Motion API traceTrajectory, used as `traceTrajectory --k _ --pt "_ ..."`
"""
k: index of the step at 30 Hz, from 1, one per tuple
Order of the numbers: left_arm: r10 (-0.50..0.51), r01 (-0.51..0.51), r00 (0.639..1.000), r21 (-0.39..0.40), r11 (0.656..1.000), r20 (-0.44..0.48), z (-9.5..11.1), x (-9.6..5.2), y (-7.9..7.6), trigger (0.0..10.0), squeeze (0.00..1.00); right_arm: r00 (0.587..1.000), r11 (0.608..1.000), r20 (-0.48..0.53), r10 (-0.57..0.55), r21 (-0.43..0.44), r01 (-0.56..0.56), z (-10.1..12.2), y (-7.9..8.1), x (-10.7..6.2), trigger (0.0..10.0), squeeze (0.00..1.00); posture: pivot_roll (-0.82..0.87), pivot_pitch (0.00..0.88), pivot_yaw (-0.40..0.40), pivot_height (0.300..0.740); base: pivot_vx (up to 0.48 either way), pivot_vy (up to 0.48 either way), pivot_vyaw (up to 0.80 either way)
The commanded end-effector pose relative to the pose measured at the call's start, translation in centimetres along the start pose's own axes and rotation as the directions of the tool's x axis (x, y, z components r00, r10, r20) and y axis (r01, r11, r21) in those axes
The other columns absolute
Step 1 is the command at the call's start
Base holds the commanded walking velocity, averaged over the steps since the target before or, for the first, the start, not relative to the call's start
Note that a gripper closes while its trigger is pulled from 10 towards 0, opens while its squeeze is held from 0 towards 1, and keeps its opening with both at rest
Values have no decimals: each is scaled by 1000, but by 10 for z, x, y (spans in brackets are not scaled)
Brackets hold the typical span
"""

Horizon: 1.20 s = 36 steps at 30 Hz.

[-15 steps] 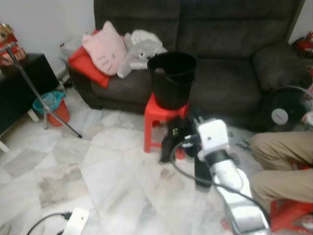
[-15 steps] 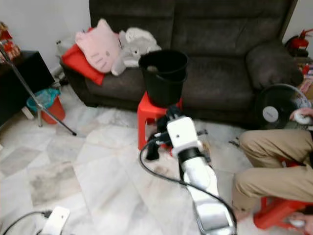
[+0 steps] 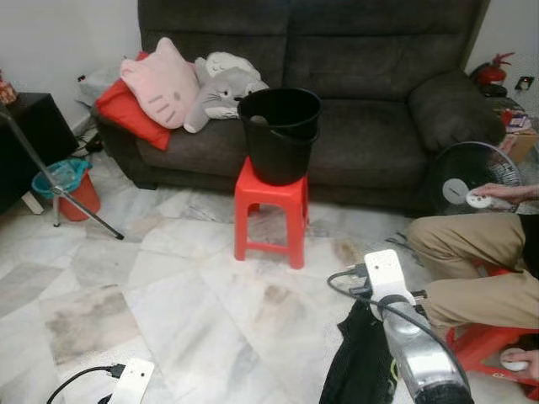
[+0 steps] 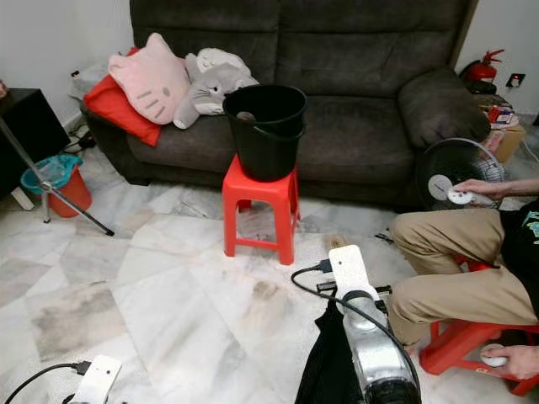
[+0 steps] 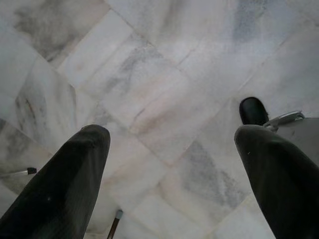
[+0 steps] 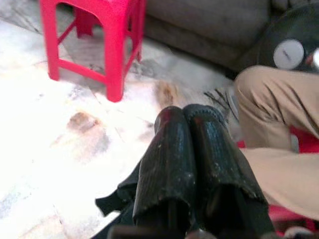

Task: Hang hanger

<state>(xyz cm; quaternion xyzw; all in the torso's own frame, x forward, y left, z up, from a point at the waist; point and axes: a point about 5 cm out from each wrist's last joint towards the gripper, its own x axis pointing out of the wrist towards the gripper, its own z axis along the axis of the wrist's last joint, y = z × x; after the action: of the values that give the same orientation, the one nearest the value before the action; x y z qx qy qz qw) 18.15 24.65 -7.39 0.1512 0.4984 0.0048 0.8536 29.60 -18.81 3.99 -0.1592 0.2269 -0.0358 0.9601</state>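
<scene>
The right arm has drawn back from the red stool [image 3: 271, 206] toward the robot, its right gripper [image 6: 192, 134] clenched on black cloth [image 4: 324, 366] hanging below; no hanger can be made out.

One sofa [image 3: 354, 101] stands well ahead of the right claw [image 6: 189, 119], bearing three cushions or soft toys: one red [image 3: 126, 114], one pink [image 3: 160, 82], one grey [image 3: 221, 88]; two red stools, one [image 3: 271, 206] ahead of the claw carrying one black bucket [image 3: 280, 135], one [image 3: 488, 347] just beside it under one seated person [image 3: 472, 252]. One fan [image 3: 472, 181]; one tripod [image 3: 55, 181]; one small pail [image 3: 69, 181]; one black cloth [image 3: 358, 366] hangs at the claw.
</scene>
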Motion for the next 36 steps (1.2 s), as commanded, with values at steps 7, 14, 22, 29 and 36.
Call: traceTrajectory --k 7,14,22,29,36 --pt "35 -36 999 -50 998 -18 -9 -1 -1 10000 0 974 999 225 21 -36 -13 48 3 10 10000 0 -9 0 25 740 0 0 0" --pt "45 -48 998 -61 997 -47 -21 -2 -3 10000 0 936 984 324 140 -155 -93 67 12 10 10000 0 -9 0 40 740 0 0 0" --pt "57 -61 997 -84 995 -48 -28 -3 -6 10000 0 942 966 245 229 -179 -188 61 22 18 10000 0 43 0 -6 740 0 0 0" --pt "68 -73 996 -106 992 -51 -35 -5 -9 10000 0 941 937 148 305 -220 -270 39 28 19 10000 0 69 0 -24 740 0 0 0" --pt "137 -124 990 -300 946 21 -39 -8 -8 10000 0 963 971 200 183 116 -209 32 21 17 10000 0 72 0 -32 740 0 0 0"
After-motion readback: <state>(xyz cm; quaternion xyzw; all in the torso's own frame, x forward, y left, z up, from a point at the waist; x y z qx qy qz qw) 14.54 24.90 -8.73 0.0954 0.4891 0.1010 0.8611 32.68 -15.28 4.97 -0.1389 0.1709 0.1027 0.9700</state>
